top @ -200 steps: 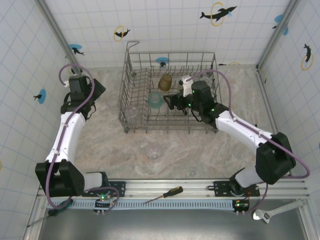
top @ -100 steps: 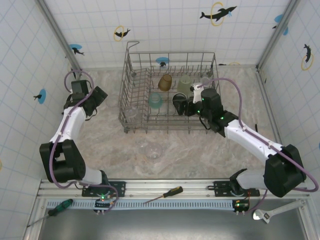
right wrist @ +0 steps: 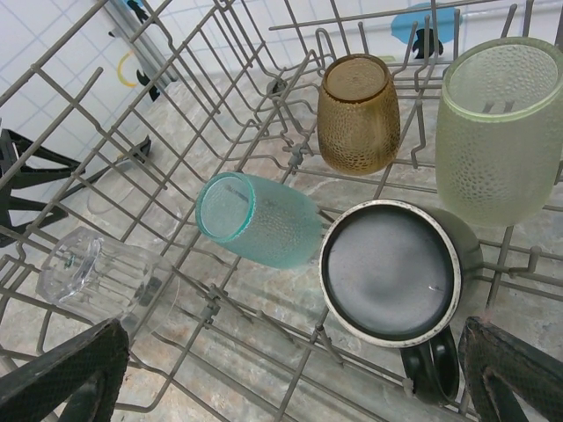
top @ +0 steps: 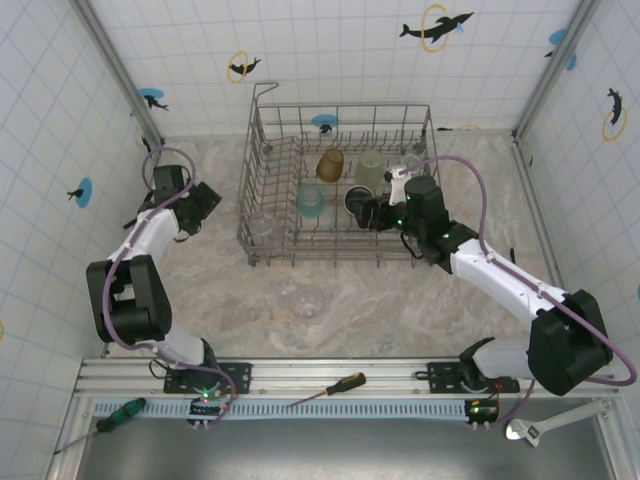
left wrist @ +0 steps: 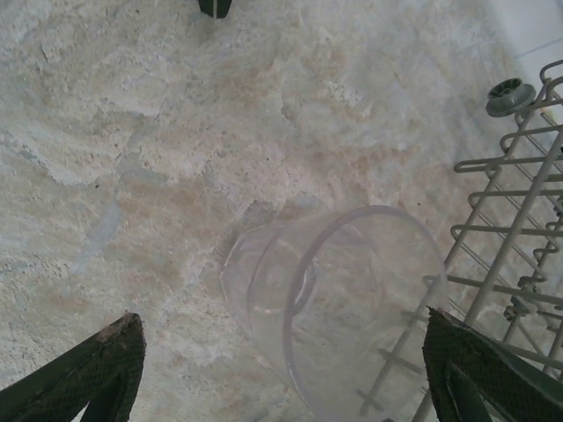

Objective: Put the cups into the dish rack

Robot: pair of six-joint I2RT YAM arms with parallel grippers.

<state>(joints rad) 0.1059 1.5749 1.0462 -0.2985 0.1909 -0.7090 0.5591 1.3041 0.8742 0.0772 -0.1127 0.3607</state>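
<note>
Clear plastic: I'm watching a clear cup (left wrist: 343,308) lying on its side on the surface (left wrist: 176,132), just beside the left wall of the dish rack (top: 345,107). My left tool (left wrist: 281,318) is straddling it, its fingers standing wide on either side, not clamped on it. My right tool (right wrist: 295,338) is hanging wide open and empty inside the rack, over the dark mug (right wrist: 391,272). Also sitting in the rack: the amber cup (right wrist: 356,114), the pale green cup (right wrist: 501,132), the light blue cup (right wrist: 259,220) on its side, and a second clear cup (right wrist: 97,277). A third clear cup (top: 303,300) is waiting on the surface in front of the rack.
</note>
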